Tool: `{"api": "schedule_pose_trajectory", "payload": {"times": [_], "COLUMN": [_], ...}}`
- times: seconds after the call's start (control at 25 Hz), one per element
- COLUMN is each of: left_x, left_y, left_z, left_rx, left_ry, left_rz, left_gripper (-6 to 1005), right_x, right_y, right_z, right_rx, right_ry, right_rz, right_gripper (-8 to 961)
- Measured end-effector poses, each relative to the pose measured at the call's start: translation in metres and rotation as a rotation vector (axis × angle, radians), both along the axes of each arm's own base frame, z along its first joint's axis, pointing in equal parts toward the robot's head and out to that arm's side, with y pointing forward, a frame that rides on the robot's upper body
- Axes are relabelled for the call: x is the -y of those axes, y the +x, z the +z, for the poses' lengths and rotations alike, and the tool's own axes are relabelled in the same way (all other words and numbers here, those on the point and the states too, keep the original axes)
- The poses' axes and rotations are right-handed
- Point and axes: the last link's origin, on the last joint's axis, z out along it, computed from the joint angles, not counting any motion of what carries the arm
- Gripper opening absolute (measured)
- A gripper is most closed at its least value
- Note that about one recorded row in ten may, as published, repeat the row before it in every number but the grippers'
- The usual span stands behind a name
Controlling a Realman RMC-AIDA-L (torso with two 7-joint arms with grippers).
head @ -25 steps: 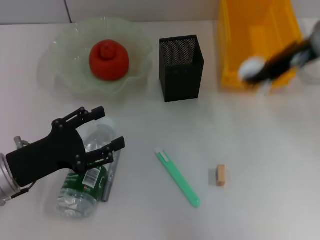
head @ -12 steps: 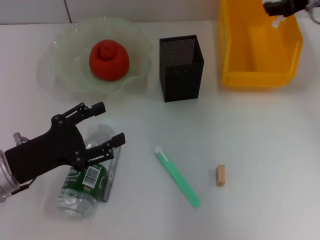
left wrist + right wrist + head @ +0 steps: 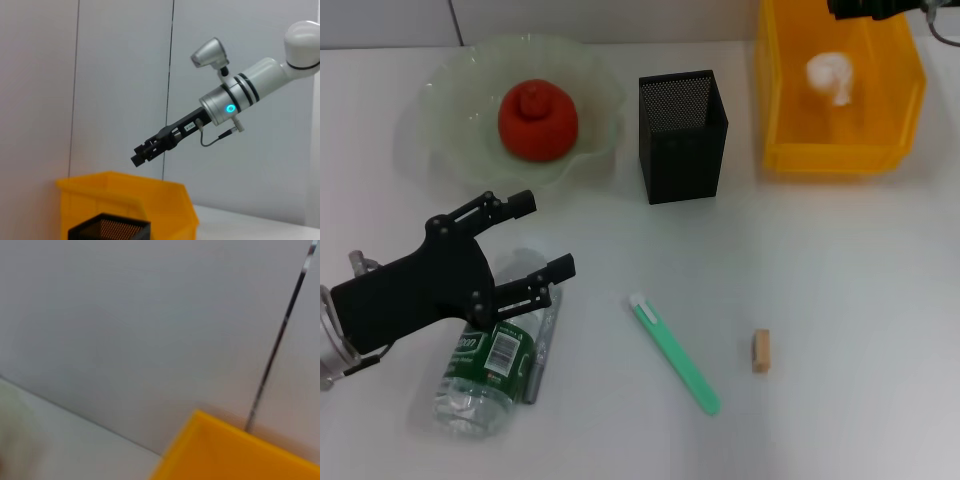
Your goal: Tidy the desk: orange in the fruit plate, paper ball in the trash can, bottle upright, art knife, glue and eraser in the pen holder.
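The paper ball (image 3: 829, 76) lies inside the trash can (image 3: 790, 100) at the far right of the bench (image 3: 840, 280), and the right gripper (image 3: 848, 9) hangs above the can's far edge; its jaws are spread wide. The left gripper (image 3: 525, 238) hovers over the bottle (image 3: 490, 365), jaws spread wide and holding nothing. The bottle lies on its side at the near left, with a grey pen-like thing (image 3: 539, 350) just beside it. The orange (image 3: 538, 121) sits in the fruit plate (image 3: 445, 120) at the far left. The pen holder (image 3: 683, 135) stands between plate and can. A green art knife (image 3: 675, 354) and the eraser (image 3: 761, 351) lie apart on the bench nearer the robot.
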Motion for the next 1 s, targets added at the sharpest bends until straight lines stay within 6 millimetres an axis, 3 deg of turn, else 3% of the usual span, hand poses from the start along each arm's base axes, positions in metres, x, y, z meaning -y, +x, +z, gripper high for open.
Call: {"api": "schedule_pose_trajectory", "payload": {"times": [0.08,0.24,0.28,0.36,0.48,0.52,0.64,0.76,1.0], "left_x": [0.0,0.001,0.001,-0.001,-0.004,-0.008,-0.01,-0.016,-0.032], "left_y": [0.0,0.011,0.011,0.02,0.025,0.032,0.043,0.061,0.074], "left_z": [0.0,0.023,0.023,0.046,0.054,0.06,0.061,0.049,0.019], "left_rx": [0.0,0.031,0.031,-0.004,-0.047,-0.096,-0.15,-0.249,-0.387], "left_ry": [0.0,0.006,0.006,-0.003,-0.001,-0.001,-0.01,-0.091,-0.152], "left_rz": [0.0,-0.042,-0.042,0.015,0.091,0.205,0.267,0.512,0.755], "left_gripper": [842,842,842,841,841,841,841,839,836], "right_x": [0.018,0.072,0.086,0.114,0.141,0.148,0.162,0.173,0.181], "right_y": [-0.005,-0.004,-0.001,0.01,0.033,0.042,0.064,0.079,0.086], "right_z": [0.006,0.005,0.001,-0.007,-0.02,-0.026,-0.039,-0.052,-0.066], "right_rx": [-0.069,-0.217,-0.24,-0.275,-0.27,-0.274,-0.286,-0.306,-0.323], "right_ry": [-0.032,-0.127,-0.147,-0.174,-0.187,-0.191,-0.21,-0.25,-0.303], "right_rz": [0.051,0.21,0.255,0.342,0.394,0.386,0.354,0.327,0.333], "right_gripper": [818,826,827,827,827,827,827,826,826]}}
